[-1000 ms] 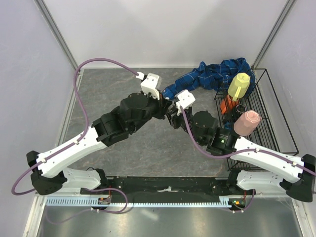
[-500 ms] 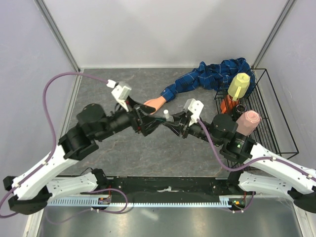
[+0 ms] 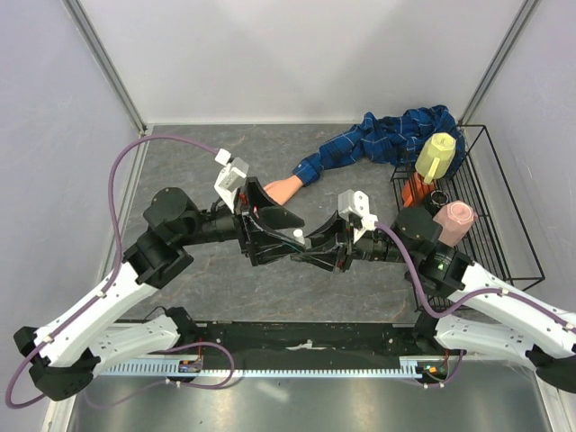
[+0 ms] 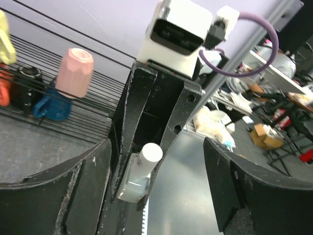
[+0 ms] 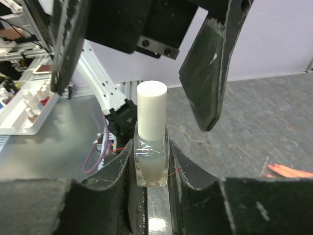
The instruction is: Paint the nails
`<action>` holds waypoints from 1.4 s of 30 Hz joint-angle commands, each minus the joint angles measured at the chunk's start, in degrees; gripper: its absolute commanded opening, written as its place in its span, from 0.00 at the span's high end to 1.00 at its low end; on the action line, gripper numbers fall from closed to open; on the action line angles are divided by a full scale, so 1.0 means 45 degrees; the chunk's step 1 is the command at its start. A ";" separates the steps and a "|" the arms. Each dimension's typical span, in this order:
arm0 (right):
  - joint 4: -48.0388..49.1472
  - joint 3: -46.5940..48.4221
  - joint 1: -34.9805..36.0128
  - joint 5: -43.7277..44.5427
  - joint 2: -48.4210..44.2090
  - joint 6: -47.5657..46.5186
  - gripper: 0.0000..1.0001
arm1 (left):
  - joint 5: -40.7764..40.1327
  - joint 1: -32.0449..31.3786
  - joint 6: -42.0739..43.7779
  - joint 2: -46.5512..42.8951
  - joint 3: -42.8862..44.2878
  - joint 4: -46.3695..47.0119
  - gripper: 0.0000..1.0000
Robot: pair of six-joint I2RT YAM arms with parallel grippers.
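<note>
Note right gripper (image 5: pixel 150 152) clamped tight on bottle (image 4: pixel 142 172), frame centre. Left gripper (image 3: pixel 290 236) spread wide, fingers either side of white cap (image 5: pixel 151 110), gripping nothing. Find nails (image 3: pixel 266 187) on mannequin hand (image 3: pixel 284 190), just above centre.

Nothing legible anywhere, tbh. Even up close on the small clear glass bottle with white plastic cap (image 5: pixel 151 147), toward 6 o'clock in the right wrist view: no readable label, brand or number.
</note>
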 commanded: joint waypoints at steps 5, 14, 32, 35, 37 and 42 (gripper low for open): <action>0.1417 0.0172 -0.0418 -0.1013 -0.0036 0.0865 1.00 | 0.1773 0.0073 -0.0132 0.0413 0.0445 0.0980 0.43; 0.1418 0.0425 -0.0849 -0.0369 0.0609 0.0709 1.00 | -0.0430 0.0073 0.1800 0.0880 0.1538 -0.1265 0.72; -0.0516 0.1831 -0.0204 0.9750 0.2640 -0.1381 1.00 | -1.3265 -0.2212 0.1201 0.4201 0.4622 -0.4527 0.98; -0.0477 0.1735 -0.0204 0.9283 0.2562 -0.1691 1.00 | -1.3111 -0.2212 0.0652 0.4495 0.4898 -0.4997 0.98; -0.0516 0.1657 -0.0204 0.8561 0.2387 -0.1713 1.00 | -1.2196 -0.2173 0.0767 0.4360 0.4996 -0.5037 0.98; -0.0612 0.1032 -0.0224 0.6315 0.1413 -0.1733 1.00 | -0.7652 -0.1452 0.0848 0.3287 0.4607 -0.4666 0.36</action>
